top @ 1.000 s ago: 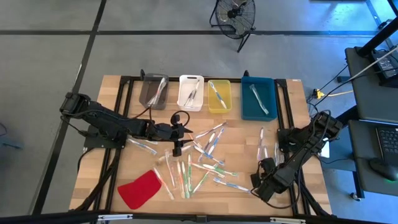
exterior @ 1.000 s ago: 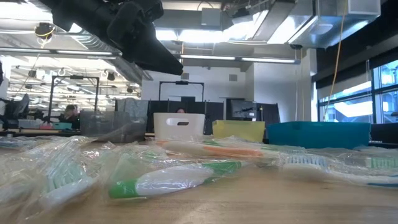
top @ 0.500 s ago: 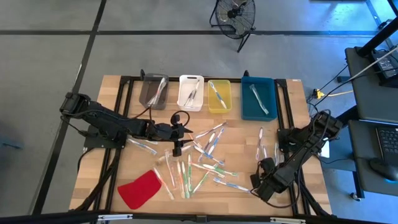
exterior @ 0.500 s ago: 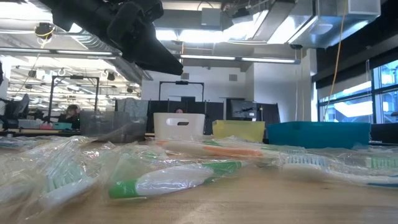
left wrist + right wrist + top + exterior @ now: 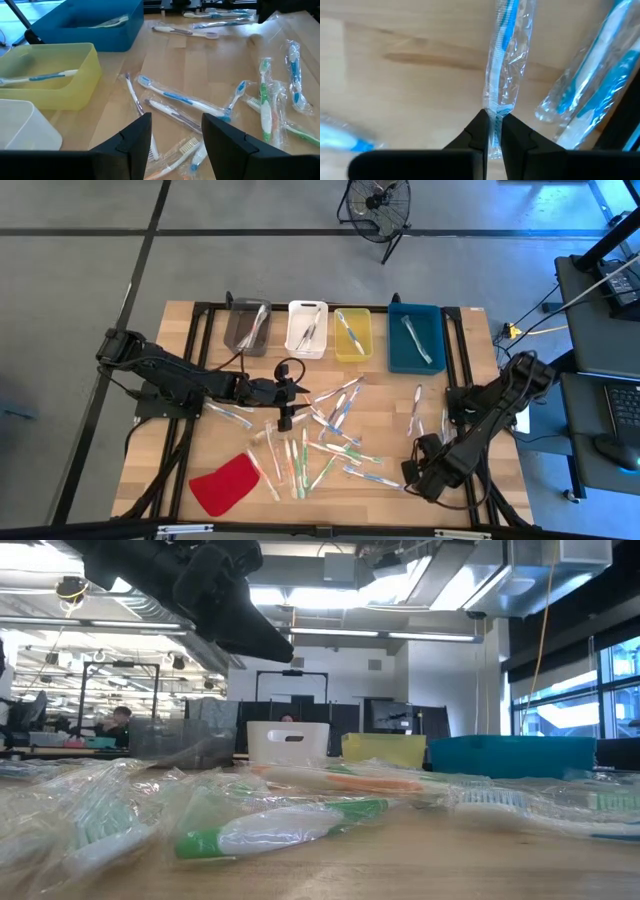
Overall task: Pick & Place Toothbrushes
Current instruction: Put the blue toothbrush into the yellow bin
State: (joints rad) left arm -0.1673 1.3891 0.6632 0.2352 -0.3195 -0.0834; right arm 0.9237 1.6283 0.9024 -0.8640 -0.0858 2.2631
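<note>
I see the toothbrushes (image 5: 330,442) lying loose across the middle of the wooden table (image 5: 180,390), most of them in clear wrappers, fanned out between my two arms. A few more lie near the right side of the table, and one blue-handled wrapped toothbrush (image 5: 502,60) lies at the near right, in front of my right arm. In the right wrist view that toothbrush's wrapper end sits between the right gripper (image 5: 492,132) fingers, which are pressed nearly together and pinch the clear film. A second blue wrapped brush (image 5: 590,85) lies just beside it.

Some toothbrushes are already sorted: at the far edge stands a row of four bins, each with at least one brush inside: the grey bin (image 5: 247,326), the white bin (image 5: 306,328), the yellow bin (image 5: 352,334) and the blue bin (image 5: 415,336).

My left gripper (image 5: 288,394) hangs over the left part of the pile, near the table's middle. In the left wrist view its fingers (image 5: 135,145) stand spread apart with nothing between them, and below them I see blue, green and clear brushes on the wood, with the yellow and blue bins beyond.

A flat red piece (image 5: 226,484) lies at the near left corner, apart from the brushes. A fan (image 5: 377,202) stands on the floor beyond the table.
</note>
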